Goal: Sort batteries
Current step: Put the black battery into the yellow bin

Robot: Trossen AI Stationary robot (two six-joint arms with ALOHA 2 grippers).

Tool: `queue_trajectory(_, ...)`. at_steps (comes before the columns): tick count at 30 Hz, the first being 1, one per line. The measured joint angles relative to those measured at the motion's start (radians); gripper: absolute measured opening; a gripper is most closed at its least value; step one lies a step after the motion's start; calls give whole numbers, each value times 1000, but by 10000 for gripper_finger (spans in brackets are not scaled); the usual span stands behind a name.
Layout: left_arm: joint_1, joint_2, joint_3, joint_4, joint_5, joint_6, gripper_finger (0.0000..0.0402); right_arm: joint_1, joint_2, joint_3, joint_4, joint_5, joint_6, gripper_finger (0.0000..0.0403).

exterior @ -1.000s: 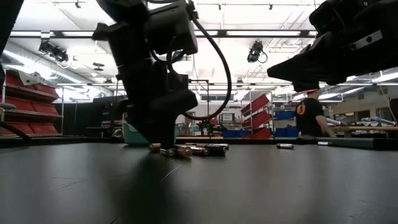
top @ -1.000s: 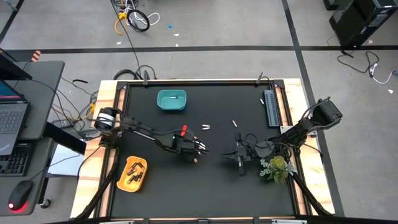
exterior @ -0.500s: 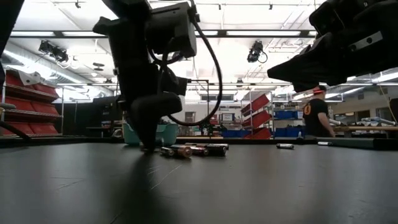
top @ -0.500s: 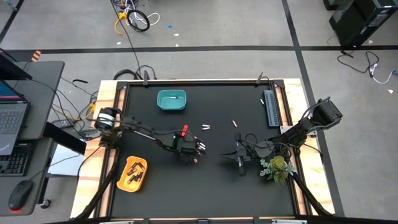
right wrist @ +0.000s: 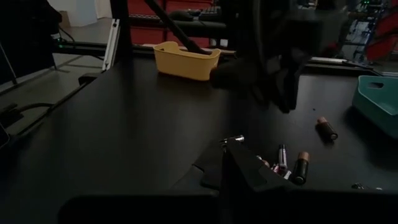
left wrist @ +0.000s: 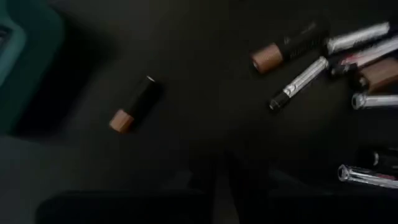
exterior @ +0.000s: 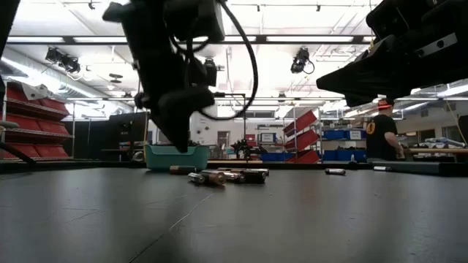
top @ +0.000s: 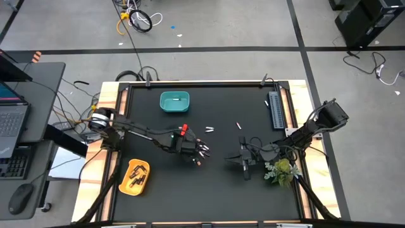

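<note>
Several batteries [top: 201,149] lie in a loose cluster mid-table, also seen in the left wrist view as batteries [left wrist: 336,56]. One dark, copper-ended battery [left wrist: 134,112] lies alone on its side, nearer the teal bin [top: 174,102]. Two whitish batteries [top: 209,130] lie farther back. My left gripper [exterior: 175,140] hangs above the table just left of the cluster, fingers together with nothing visible between them. My right gripper [right wrist: 244,167] stays shut and holds nothing, right of the cluster.
A yellow bin [top: 135,176] holding dark batteries stands near the front left corner. A grey ribbed strip [top: 276,109] lies along the right edge and a small plant [top: 281,171] sits at the front right. A person [exterior: 380,135] stands in the room beyond the table.
My left gripper went down to the table beside the cluster with its fingers apart and shut there. It then rose and drew slightly toward the table's left. The lone dark battery stays on the table below it.
</note>
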State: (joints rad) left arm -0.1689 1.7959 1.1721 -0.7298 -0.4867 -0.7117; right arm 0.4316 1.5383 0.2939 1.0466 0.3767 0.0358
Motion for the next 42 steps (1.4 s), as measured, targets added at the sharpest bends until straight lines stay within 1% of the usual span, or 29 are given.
queue_trajectory(2, 18, -21, 0, 1, -12, 29, 76, 0, 0, 0, 0, 0, -2, 9)
queue_trajectory(6, 79, -36, 0, 19, -25, 167, 128, 0, 0, 0, 5, 0, -3, 9)
queue_trajectory(8, 123, -32, 0, 49, -9, 243, 161, 0, 0, 0, 18, -1, -5, 9)
queue_trajectory(10, 175, -26, 1, 90, 33, 333, 190, 2, 0, 0, 21, -2, -5, 9)
queue_trajectory(13, 249, -24, 1, 123, 59, 474, 216, 7, 0, 0, 21, -2, -5, 9)
queue_trajectory(15, 293, -24, 2, 143, 108, 564, 219, 10, 0, 0, 22, -3, -5, 9)
queue_trajectory(18, 354, -23, 1, 157, 206, 675, 212, 11, 0, 0, 20, -3, -10, 9)
queue_trajectory(22, 425, -18, 2, 164, 233, 761, 195, 11, 0, 0, 15, -3, -12, 9)
queue_trajectory(26, 480, -18, 1, 167, 289, 806, 188, 11, 0, 0, 14, -3, -20, 9)
queue_trajectory(31, 509, 0, -26, 190, 298, 845, 187, 6, 0, 0, 22, -3, -47, 9)
queue_trajectory(35, 502, 7, -48, 226, 297, 861, 186, -10, 0, 0, 29, -4, -58, 9)
queue_trajectory(38, 495, 6, -53, 237, 267, 883, 186, -23, 0, 0, 29, -4, -64, 9)
queue_trajectory(42, 496, 6, -53, 245, 259, 888, 186, -35, 0, 0, 29, -12, -70, 9)
